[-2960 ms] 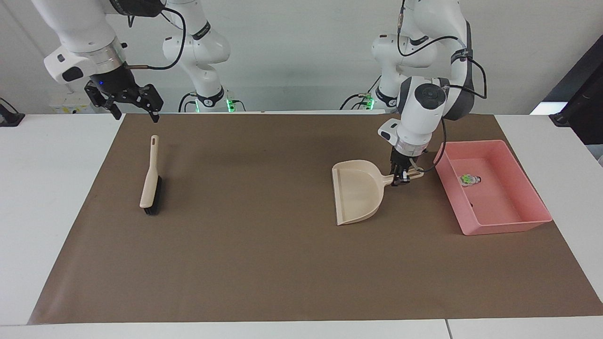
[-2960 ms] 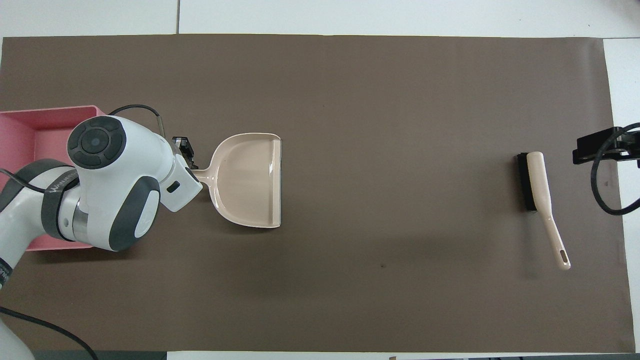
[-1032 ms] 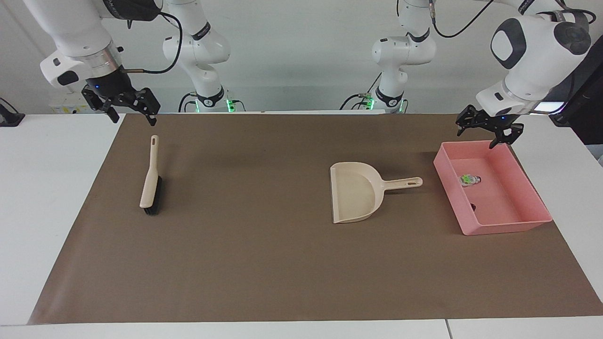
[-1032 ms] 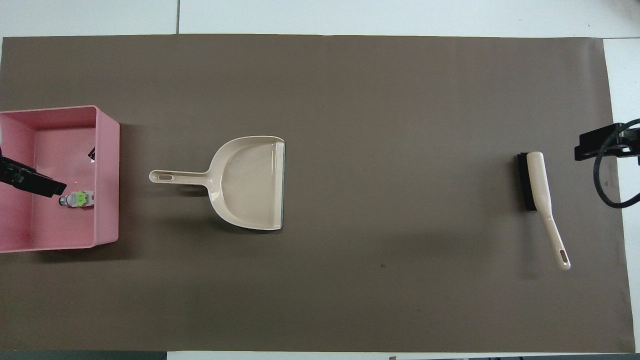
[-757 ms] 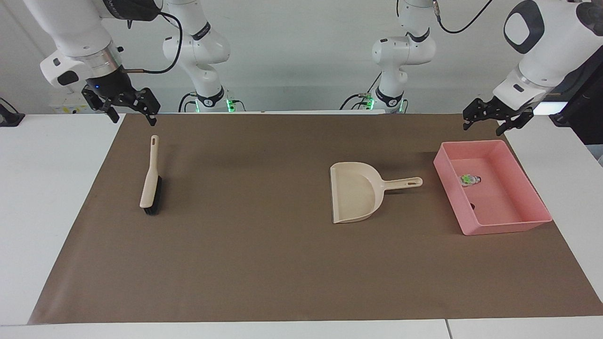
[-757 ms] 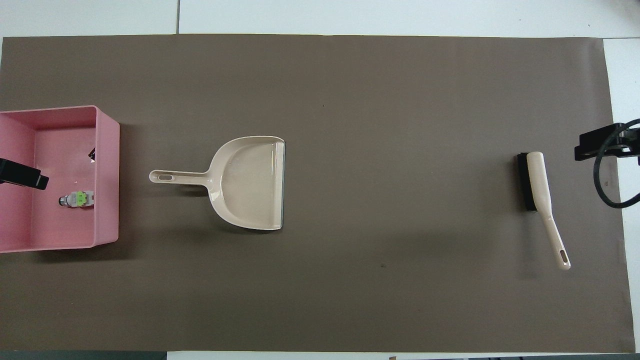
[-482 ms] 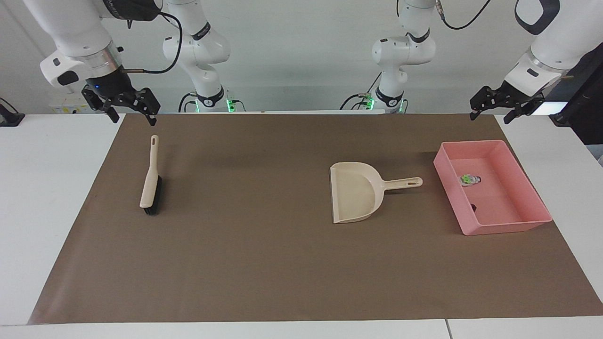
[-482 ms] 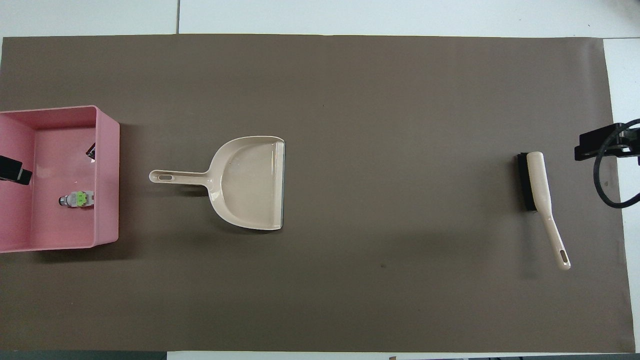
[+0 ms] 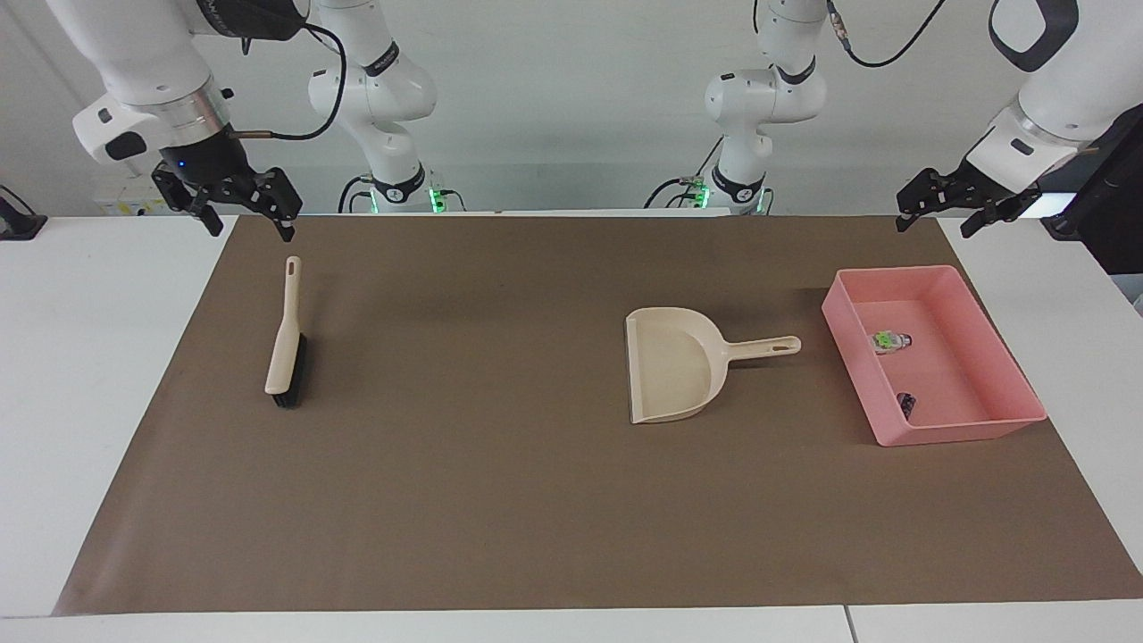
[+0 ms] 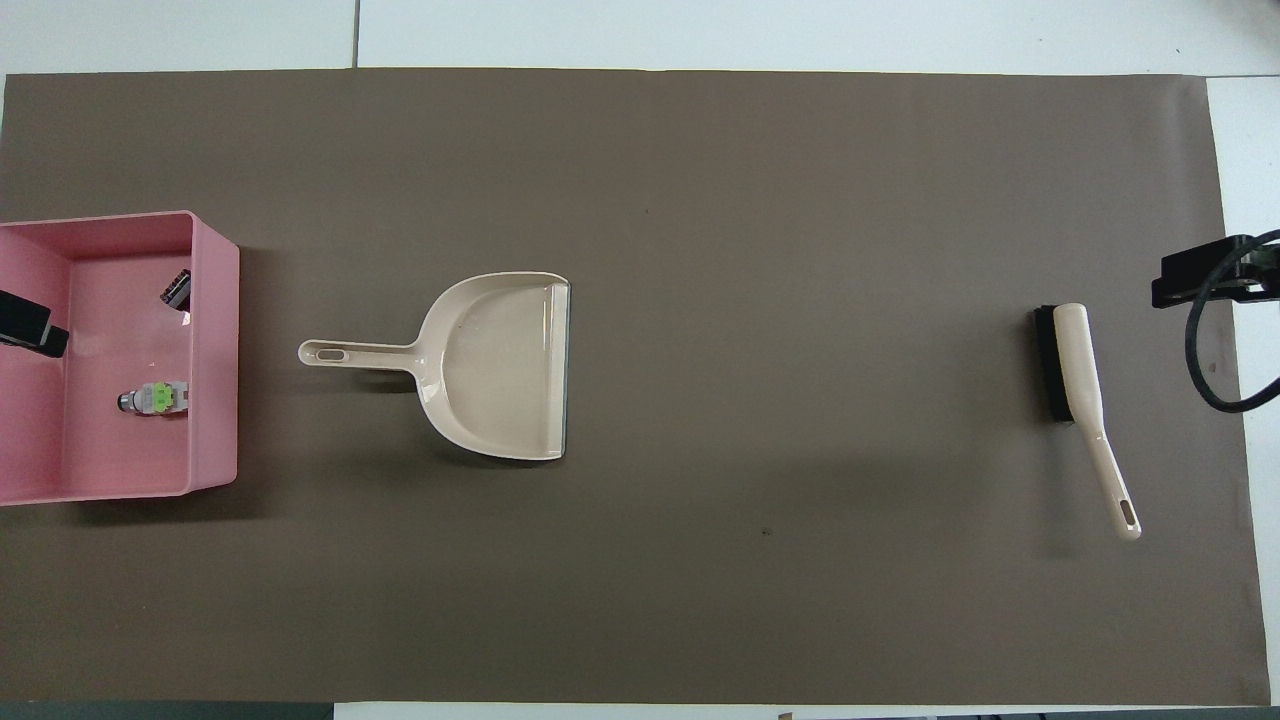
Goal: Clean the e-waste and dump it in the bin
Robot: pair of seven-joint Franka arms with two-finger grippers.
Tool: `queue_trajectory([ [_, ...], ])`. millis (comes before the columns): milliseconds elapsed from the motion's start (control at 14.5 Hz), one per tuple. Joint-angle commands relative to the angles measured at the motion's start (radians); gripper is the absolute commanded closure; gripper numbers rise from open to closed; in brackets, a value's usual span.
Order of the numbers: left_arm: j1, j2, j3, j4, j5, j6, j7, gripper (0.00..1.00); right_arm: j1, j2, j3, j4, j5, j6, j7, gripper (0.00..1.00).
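White worktop (image 9: pixel 107 375) carries a brown mat (image 9: pixel 500 500). At the left arm's end sits the pink bin (image 9: pixel 1005 427), holding both e-waste bits: a white-grey one with a green mark (image 9: pixel 889 340) and a black one (image 9: pixel 906 403). Beside the bin lies a beige dustpan (image 9: pixel 671 375); well apart, a brush (image 9: pixel 287 339). No writing is readable. The left gripper (image 9: pixel 954 210) and right gripper (image 9: pixel 241 210) hang raised, jaws open, empty.

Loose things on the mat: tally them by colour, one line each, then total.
Beige: 2, the dustpan and the brush.
Pink: 1, the bin.
White-grey with green: 1, an e-waste bit in the bin.
Black: 1, another bit in the bin.
Total: 5.
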Motion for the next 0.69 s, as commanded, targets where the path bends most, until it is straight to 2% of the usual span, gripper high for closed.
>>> queue_trajectory([
  [0, 0.008, -0.033, -0.004, -0.053, -0.008, 0.053, -0.028, 0.02, -0.017, 0.004, 0.002, 0.008, -0.011, -0.013, -0.022, 0.0],
  [619, 0.014, -0.059, -0.004, -0.11, -0.008, 0.107, -0.034, 0.02, -0.017, -0.003, 0.002, -0.005, 0.001, -0.003, -0.014, 0.0],
])
